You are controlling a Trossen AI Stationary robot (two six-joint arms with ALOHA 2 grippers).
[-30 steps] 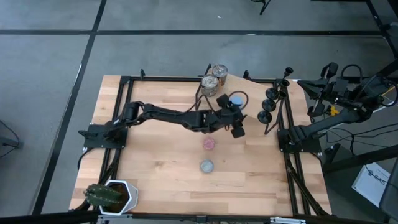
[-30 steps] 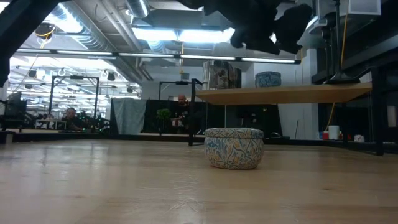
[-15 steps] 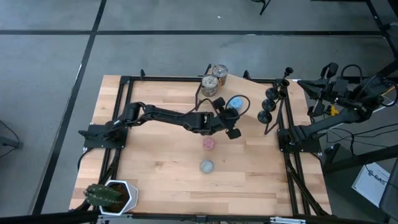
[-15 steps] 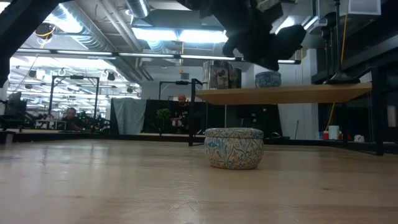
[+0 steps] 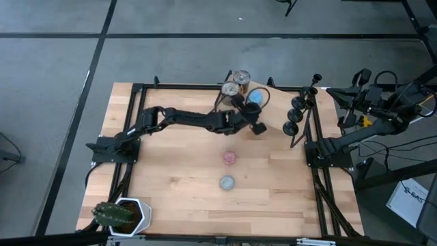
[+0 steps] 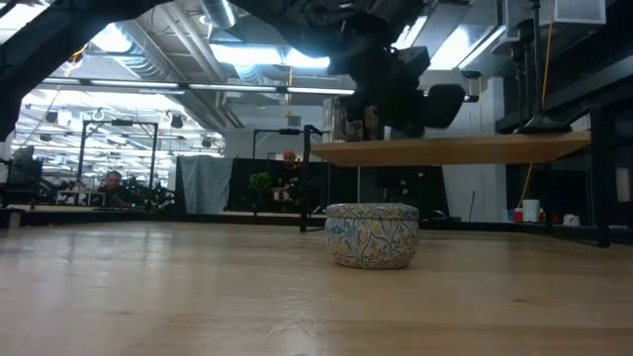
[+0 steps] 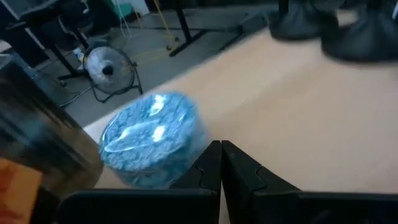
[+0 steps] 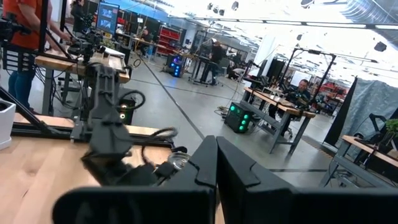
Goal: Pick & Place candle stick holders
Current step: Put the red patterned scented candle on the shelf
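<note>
Three black candle stick holders (image 5: pixel 298 104) stand on their round bases along the table's right edge. Their bases also show in the left wrist view (image 7: pixel 367 37). My left gripper (image 5: pixel 251 113) is shut and empty. It hovers at the far middle of the table, close beside a blue round disc tin (image 7: pixel 152 137), which also shows in the high view (image 5: pixel 254 98). The holders lie ahead of its fingers, farther toward the right edge. My right gripper (image 8: pixel 216 163) is shut and empty, parked beyond the table's right edge (image 5: pixel 362 96). My left gripper's shut fingers (image 7: pixel 208 165) stand right against the blue tin's side wall (image 7: pixel 186 152), level with it. I cannot tell whether they touch it.
Two shiny cans (image 5: pixel 235 82) stand at the far edge beside the blue tin. A pink disc (image 5: pixel 229 157) and a grey disc (image 5: pixel 227 182) lie mid-table. A patterned tin (image 6: pixel 371 235) shows in the low view. A potted cactus (image 5: pixel 123 214) sits at the near left corner.
My left gripper has gone a little farther toward the table's far edge, staying beside the blue tin. It has also gone lower. The blue tin now lies a little nearer the cans than before.
</note>
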